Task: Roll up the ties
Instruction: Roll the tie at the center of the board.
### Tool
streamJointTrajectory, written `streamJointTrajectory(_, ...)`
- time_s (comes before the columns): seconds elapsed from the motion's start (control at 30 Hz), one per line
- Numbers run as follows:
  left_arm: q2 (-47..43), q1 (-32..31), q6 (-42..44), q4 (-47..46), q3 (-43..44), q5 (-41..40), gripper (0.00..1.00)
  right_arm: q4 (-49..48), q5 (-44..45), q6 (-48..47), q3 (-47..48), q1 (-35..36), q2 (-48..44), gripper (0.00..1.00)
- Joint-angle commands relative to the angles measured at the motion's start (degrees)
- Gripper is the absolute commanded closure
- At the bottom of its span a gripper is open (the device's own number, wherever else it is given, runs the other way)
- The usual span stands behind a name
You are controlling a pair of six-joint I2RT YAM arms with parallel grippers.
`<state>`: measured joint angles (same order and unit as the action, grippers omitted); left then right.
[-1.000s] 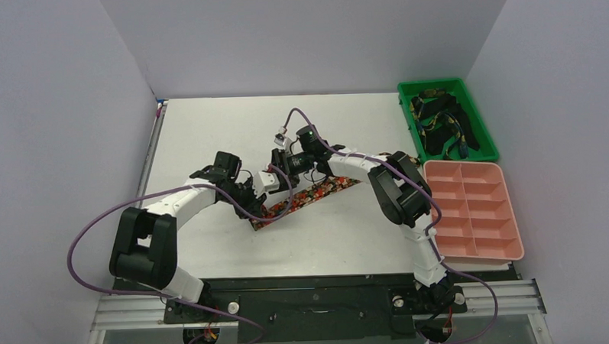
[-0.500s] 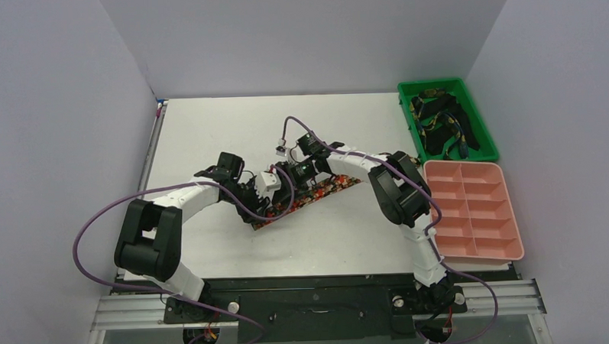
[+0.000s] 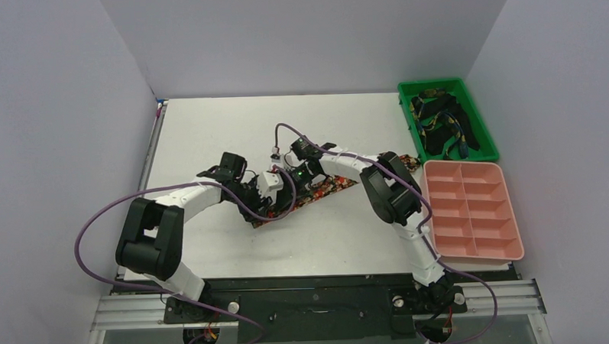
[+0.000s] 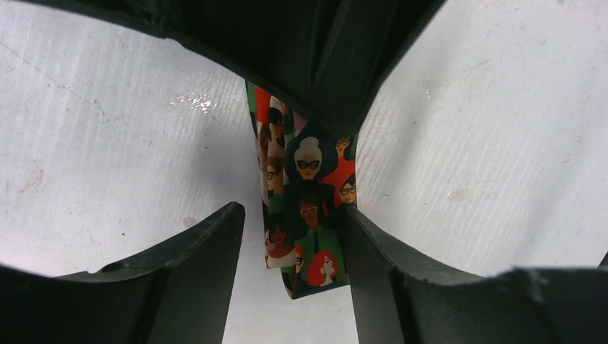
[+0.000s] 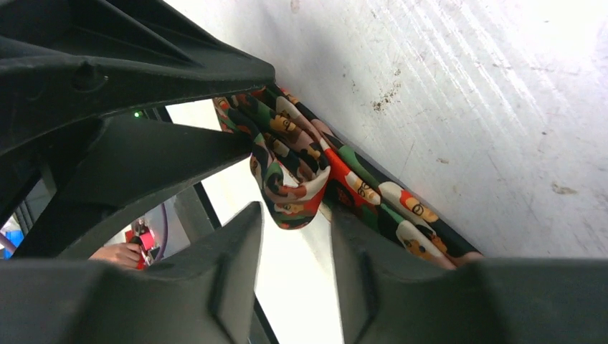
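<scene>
1. Noting the left gripper (image 4: 290,222): jaws apart, straddling the printed tie (image 4: 308,208), whose long axis runs straight through the gap.
2. We list the right gripper (image 5: 292,211): a folded loop of the tie sits between its jaws; we cannot tell if it is gripped.
3. We judge both arms equally near.

both arms crowd mid-table: left gripper (image 4: 290,244) and right gripper (image 5: 294,222) meet just beside each other over the tie (image 3: 329,188). open table (image 3: 208,129) lies behind and left; bin (image 3: 445,84) and tray (image 3: 464,166) block the right edge.
</scene>
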<state>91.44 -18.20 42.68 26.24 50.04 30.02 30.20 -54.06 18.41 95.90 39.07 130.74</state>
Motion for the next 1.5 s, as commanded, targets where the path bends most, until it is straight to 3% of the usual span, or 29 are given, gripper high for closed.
streamJointTrajectory(0.0,-0.1,-0.8,1.6,-0.2,0.5,-0.1,0.46,0.2,1.3,-2.7,0.9,0.9,0.6,0.81)
streamJointTrajectory(0.03,-1.0,-0.8,2.1,0.0,0.5,0.2,0.41,0.2,1.4,-2.9,0.1,0.8,0.9,0.89)
streamJointTrajectory(0.13,-3.3,-0.6,3.8,1.5,-0.8,0.4,0.32,0.2,2.0,-2.7,-0.5,0.8,1.3,1.0)
streamJointTrajectory(0.4,-10.6,2.3,12.0,4.1,-5.4,0.9,0.21,-0.5,3.0,-1.7,-2.2,3.0,-1.7,1.0)
streamJointTrajectory(0.57,-10.8,2.9,16.8,5.0,-6.8,-0.2,0.2,-0.4,3.4,-2.4,-2.5,2.6,-2.3,1.0)
streamJointTrajectory(0.8,-9.2,2.7,17.1,5.3,-5.8,-0.6,0.21,-0.2,1.6,-1.8,-3.4,0.3,-4.2,1.0)
streamJointTrajectory(1.03,-8.7,1.1,17.0,2.4,-6.6,2.3,0.21,0.2,1.4,-1.0,1.9,-1.0,-2.1,1.0)
streamJointTrajectory(1.27,-4.2,-0.4,7.7,-4.5,-5.6,1.4,0.25,0.8,2.7,-2.6,2.7,-0.9,0.2,1.0)
streamJointTrajectory(1.47,-1.7,-0.4,4.6,-6.4,-5.0,-1.0,0.49,2.8,4.6,-5.6,3.4,-0.7,2.6,1.0)
